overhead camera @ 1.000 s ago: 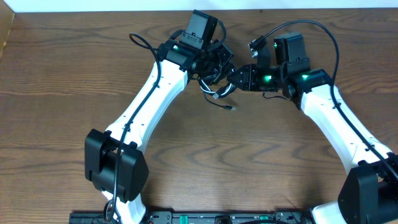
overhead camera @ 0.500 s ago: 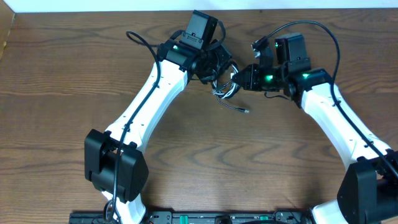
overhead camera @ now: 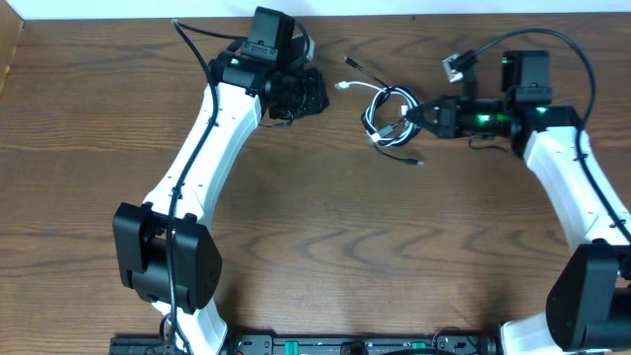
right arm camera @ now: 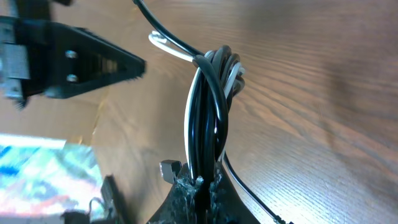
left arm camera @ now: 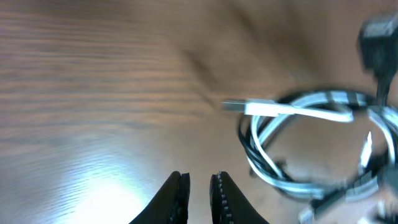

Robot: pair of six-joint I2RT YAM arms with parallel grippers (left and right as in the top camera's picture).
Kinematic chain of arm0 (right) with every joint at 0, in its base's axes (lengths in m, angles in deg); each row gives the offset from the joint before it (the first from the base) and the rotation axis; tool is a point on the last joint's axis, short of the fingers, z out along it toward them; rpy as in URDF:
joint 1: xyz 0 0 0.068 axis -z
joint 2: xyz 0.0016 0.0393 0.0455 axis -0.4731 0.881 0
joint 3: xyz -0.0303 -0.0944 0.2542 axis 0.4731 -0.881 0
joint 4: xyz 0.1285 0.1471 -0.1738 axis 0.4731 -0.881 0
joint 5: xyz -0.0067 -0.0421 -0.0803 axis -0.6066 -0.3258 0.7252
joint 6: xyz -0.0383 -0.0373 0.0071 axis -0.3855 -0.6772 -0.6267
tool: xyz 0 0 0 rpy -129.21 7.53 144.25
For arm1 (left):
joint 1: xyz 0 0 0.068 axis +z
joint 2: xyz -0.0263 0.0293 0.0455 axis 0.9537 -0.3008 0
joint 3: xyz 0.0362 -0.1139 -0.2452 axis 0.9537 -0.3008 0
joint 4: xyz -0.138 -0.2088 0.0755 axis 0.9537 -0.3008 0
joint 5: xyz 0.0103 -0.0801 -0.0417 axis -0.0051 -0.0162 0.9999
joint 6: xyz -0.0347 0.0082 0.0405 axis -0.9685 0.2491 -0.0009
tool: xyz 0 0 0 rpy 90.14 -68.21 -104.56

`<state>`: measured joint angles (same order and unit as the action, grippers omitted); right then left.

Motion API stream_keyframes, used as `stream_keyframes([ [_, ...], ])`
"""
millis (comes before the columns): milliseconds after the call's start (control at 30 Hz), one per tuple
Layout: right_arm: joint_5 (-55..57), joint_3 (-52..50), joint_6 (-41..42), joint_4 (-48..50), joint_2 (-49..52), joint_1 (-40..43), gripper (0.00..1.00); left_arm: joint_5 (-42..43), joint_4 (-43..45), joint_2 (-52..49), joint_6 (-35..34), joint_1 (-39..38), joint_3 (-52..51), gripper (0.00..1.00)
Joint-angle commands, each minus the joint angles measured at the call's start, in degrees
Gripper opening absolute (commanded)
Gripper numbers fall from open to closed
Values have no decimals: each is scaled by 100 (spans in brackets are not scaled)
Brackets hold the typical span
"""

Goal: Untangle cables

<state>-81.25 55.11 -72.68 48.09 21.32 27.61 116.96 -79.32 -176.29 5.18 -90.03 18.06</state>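
Your right gripper [overhead camera: 420,115] is clamped tight on the coiled black-and-white cable bundle [overhead camera: 386,110], far across the brown wooden table [overhead camera: 296,217] between the arms. Your left gripper [left arm camera: 198,186] is barely parted and empty. Widen it, take the white cord's plug end [left arm camera: 264,109], and draw it out slowly.

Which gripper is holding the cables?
The right gripper: its jaws are clamped on the coiled cables. The left gripper sits apart from them, jaws slightly parted and empty.
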Motion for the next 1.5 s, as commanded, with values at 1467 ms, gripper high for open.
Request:
stream_keyframes([
  [1467,-1862,-31,-1185,-579,11,428,1,3126,1226,-1145,2057,-243,-409,25],
])
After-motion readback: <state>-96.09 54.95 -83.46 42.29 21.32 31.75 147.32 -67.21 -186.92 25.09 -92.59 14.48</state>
